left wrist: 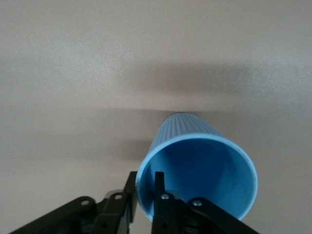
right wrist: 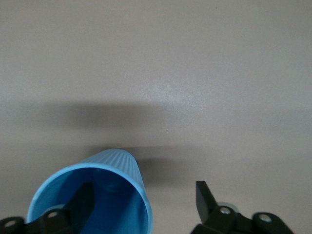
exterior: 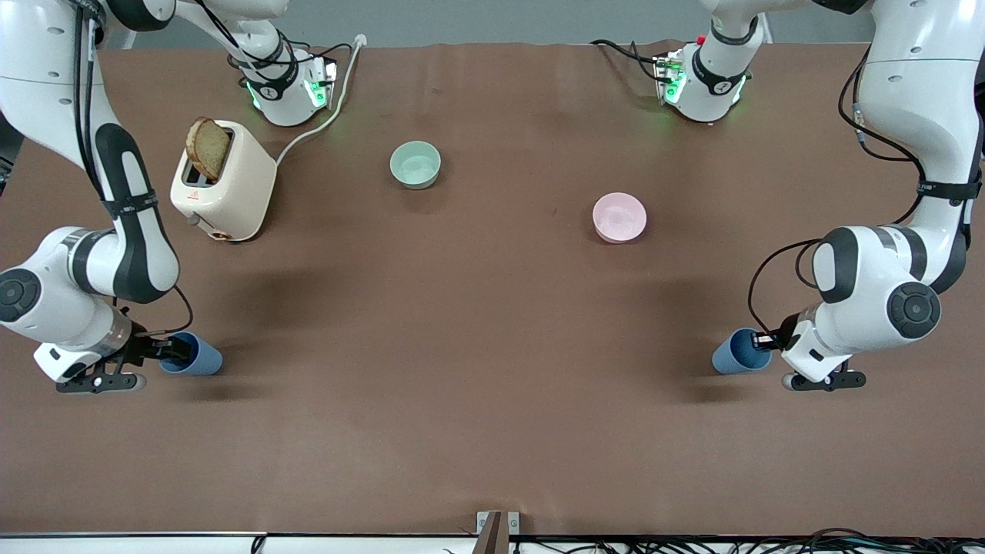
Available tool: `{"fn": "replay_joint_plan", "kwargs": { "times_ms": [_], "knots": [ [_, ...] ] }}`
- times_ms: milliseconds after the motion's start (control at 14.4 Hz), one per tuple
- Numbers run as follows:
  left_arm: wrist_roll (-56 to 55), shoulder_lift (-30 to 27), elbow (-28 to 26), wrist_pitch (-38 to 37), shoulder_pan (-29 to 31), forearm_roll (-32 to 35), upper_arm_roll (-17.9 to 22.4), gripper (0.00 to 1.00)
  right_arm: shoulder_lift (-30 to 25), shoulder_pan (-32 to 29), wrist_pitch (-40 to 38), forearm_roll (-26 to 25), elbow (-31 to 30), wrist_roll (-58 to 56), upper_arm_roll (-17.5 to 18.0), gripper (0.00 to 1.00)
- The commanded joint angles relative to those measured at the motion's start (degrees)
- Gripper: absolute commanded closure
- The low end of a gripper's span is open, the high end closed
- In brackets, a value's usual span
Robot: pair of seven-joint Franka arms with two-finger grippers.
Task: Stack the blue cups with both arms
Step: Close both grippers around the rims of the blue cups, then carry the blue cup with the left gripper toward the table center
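We see a brown table [exterior: 477, 369] under even light, with soft shadows on it. A grey floor shows beyond its top edge, and cables [exterior: 769, 538] crowd the bottom edge.

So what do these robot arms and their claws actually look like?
Both arms are chunky, rounded white tubes with black joint bands and thin black cables looping alongside. Green lights glow at their bases. The left claw and right claw are black metal with two flat fingers.

Both blue cups [left wrist: 204, 161] [right wrist: 105, 185] look like ribbed matt plastic; the brown table [exterior: 462, 346] cover looks matt, cloth-like.
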Motion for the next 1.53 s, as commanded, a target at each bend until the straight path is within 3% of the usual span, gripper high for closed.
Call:
{"fn": "replay_joint_plan", "kwargs": {
  "times_ms": [0, 70, 139, 487, 835, 1113, 1391, 1461],
  "knots": [
    [-1.7, -0.3, 0.9, -0.1, 0.2, -0.8, -2.0, 0.99, 0.4, -0.3, 0.7, 0.3, -0.4, -0.6, 0.2, 0.63],
    [-3.6, -1.1, 0.9, -0.4, 0.2, -0.8, -3.6, 1.00, 0.4, -0.3, 0.6, 1.5, -0.2, -0.5, 0.2, 0.91],
    [-6.9, -2.0, 0.7, -0.6, 0.1, -0.9, -5.2, 1.00, 0.4, -0.3, 0.5, 3.6, 0.0, -0.5, 0.1, 0.99],
    [-29.2, -4.5, 1.4, -5.6, -4.4, -0.1, -14.8, 1.00, -0.3, -0.6, -2.6, 4.6, 2.8, -0.6, -0.1, 1.00],
    [-51.8, 0.5, 6.3, -5.5, -19.5, 0.0, -15.0, 1.00, -3.9, 0.5, -19.9, 4.7, 12.5, 4.5, 0.1, 1.00],
    [-59.3, 4.4, 7.8, -1.6, -25.6, 0.0, -14.8, 1.00, -8.8, 6.3, -20.9, 4.7, 12.8, 16.1, 0.6, 0.99],
    [-61.6, 6.8, 7.8, 2.4, -27.8, 0.0, -14.7, 0.95, -14.3, 7.2, -24.5, 4.6, 12.8, 29.4, 8.6, 0.99],
    [-61.5, 6.8, 7.8, 2.9, -27.9, 0.0, -14.6, 0.81, -15.6, 7.2, -25.7, 4.5, 12.8, 33.7, 11.2, 0.99]
  ]
}}
